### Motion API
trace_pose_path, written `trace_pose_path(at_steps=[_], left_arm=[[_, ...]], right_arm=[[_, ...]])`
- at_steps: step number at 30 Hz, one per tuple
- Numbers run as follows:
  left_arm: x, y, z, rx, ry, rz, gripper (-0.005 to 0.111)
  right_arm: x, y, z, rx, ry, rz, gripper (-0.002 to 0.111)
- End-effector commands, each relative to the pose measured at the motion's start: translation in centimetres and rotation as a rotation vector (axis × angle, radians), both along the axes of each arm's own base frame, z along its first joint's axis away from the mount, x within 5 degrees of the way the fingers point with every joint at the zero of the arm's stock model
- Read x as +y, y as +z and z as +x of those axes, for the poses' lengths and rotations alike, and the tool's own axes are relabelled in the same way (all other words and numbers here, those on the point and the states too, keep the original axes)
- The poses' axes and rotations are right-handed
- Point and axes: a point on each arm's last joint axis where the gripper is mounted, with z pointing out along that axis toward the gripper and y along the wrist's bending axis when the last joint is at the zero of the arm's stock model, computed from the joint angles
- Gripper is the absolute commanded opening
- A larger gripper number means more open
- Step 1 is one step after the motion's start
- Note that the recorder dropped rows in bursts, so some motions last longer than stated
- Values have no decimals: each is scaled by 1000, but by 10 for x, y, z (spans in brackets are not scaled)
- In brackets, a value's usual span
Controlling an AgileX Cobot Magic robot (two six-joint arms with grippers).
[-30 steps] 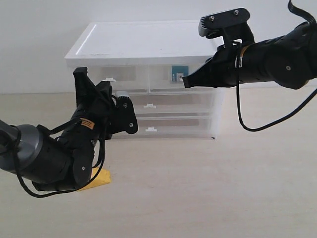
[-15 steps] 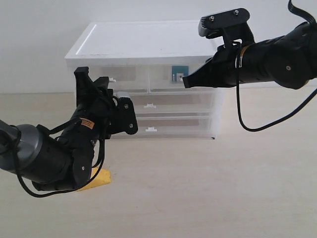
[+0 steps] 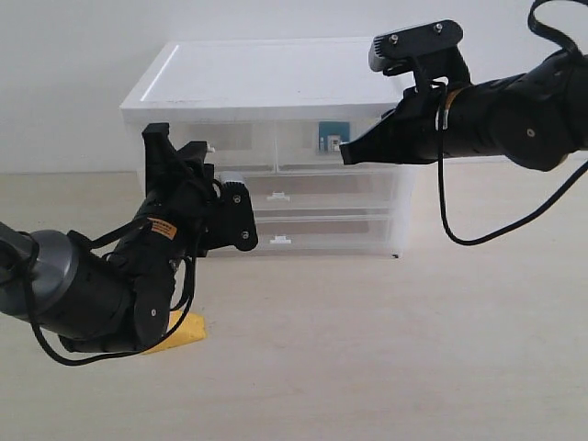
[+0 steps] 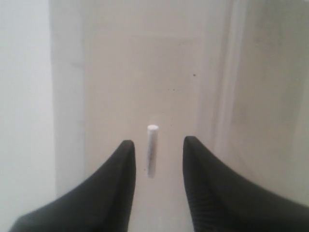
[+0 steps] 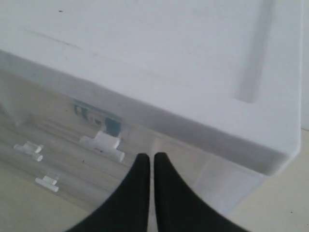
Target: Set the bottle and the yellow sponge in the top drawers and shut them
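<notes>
The white cabinet [image 3: 266, 78] stands at the back of the table, with both top drawers pushed in. The bottle's teal label [image 3: 333, 136] shows through the right top drawer [image 3: 303, 138], and also appears in the right wrist view [image 5: 96, 117]. My right gripper [image 3: 345, 152] [image 5: 148, 158] is shut and empty, its tip at that drawer's front beside the tab handle [image 5: 103, 143]. My left gripper [image 3: 179, 145] [image 4: 158, 145] is open in front of the left top drawer [image 3: 234, 138], its jaws either side of the white tab handle [image 4: 152, 150] without touching it. The yellow sponge [image 3: 186, 332] lies on the table, partly behind the left arm.
Two full-width drawers [image 3: 312, 188] sit closed below the top pair. The beige tabletop [image 3: 395, 349] stretches in front of the cabinet. A black cable [image 3: 450, 216] hangs under the right arm.
My left gripper has opened at the left top drawer's handle. The right arm has shifted a touch to the right; the sponge and drawers are unchanged.
</notes>
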Motion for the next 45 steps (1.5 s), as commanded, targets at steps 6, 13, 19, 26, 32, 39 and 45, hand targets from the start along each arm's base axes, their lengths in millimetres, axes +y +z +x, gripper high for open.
trace_pose_path(at_steps=[6,13,19,26,32,39,45], left_arm=[[1,6,1,-20,11,-40,31],[2,6,1,-18,17,-43,31],[2,6,1,-16,24,-45,31],[7,4,2,-7,82,-15,31],[3,5,1,-13,41,-33,31],[-1,6,0,-24,-2,-26,31],[-4,7,0,-33,-36,-19,31]], right_arm=[[-5,-6,11,-49,6,14,0],[-6,-1,14,-87,1,53,0],[-6,-2,14,-93,10,34,0],[-6,-2,14,-86,5,34,0],[-6,-2,14,-84,5,33,0],[-6,-3,14,-79,4,28,0],[-6,-3,14,-75,3,26,0]])
